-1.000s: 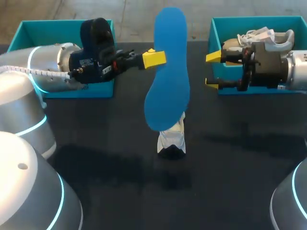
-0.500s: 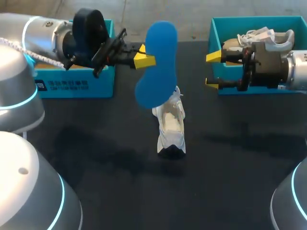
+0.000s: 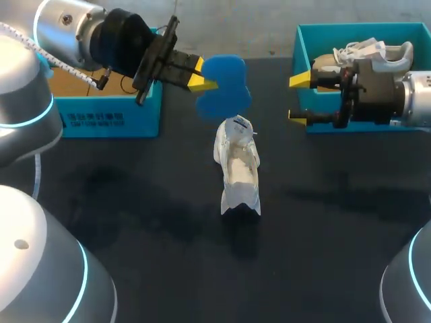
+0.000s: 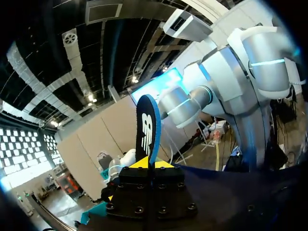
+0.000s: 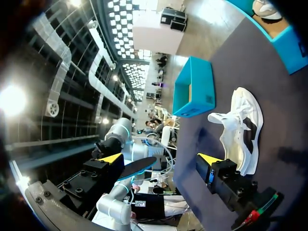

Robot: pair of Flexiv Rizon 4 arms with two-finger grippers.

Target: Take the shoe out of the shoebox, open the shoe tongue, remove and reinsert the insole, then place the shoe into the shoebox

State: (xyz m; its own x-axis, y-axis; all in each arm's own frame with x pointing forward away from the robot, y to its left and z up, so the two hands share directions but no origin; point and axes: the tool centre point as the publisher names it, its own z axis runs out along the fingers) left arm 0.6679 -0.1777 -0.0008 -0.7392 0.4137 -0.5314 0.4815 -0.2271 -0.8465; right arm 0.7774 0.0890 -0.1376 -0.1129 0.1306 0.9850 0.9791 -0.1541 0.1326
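The left fingers point(image 3: 202, 82) pinch a flat blue foam insole point(image 3: 227, 86), held in the air at the far end of the white mesh sneaker point(image 3: 237, 168). The sneaker stands on the black bench point(image 3: 135, 208) between the left teal cardboard shoebox point(image 3: 108, 113) and the right teal shoebox point(image 3: 303, 47). The right shoebox holds a second pale shoe point(image 3: 377, 52). The right fingers point(image 3: 300, 98) are spread wide and grip nothing.

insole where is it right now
Head view: the blue insole is held off the table in the left gripper, jaws shut on it, just beyond the white shoe, between the left shoebox and the right shoebox.
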